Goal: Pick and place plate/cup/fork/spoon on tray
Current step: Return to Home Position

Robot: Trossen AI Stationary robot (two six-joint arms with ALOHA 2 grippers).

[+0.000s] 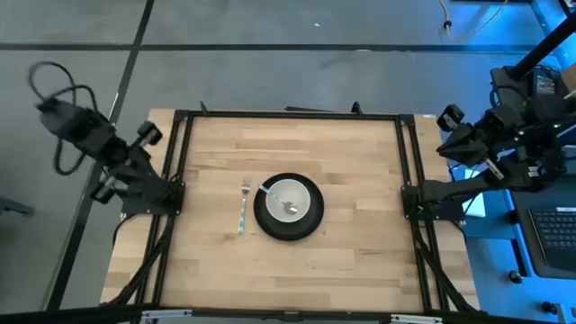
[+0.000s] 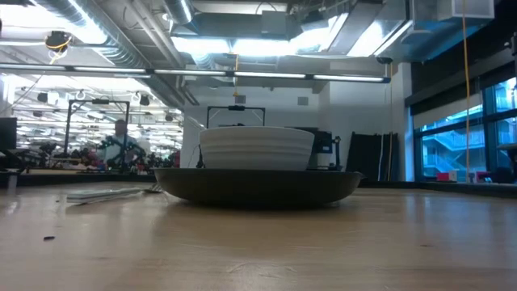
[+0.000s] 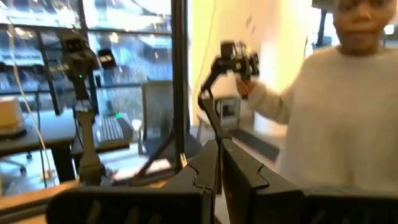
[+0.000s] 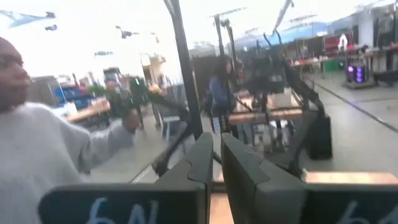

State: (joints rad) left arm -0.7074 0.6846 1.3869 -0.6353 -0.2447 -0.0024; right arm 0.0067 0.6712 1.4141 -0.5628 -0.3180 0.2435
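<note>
The left hand (image 3: 219,149) sits off the tabletop's (image 1: 360,162) left edge and the right hand (image 4: 217,143) off its right edge. Each has its two fingers drawn together with only a sliver between them, holding nothing. Out from them, at the middle of the tabletop, lie the task's things, about midway between the two arms. The fork (image 1: 243,209) is the one piece lying bare on the wood. It is just beside the plate (image 1: 310,225) on the left arm's side, so the left hand is judged the nearer for it. Its long axis runs front to back, crosswise to a reach from either edge, so a hand coming in would likely close across the slim silver handle. The matte-black plate carries the white cup (image 1: 288,193) at its centre, ribbed and low-walled in the low view. The spoon (image 1: 290,208) rests inside the cup with its handle leaning out toward the fork. No tray shows in any view. Beyond the tabletop a person (image 3: 348,124) in a pale sweater stands in the room.
</note>
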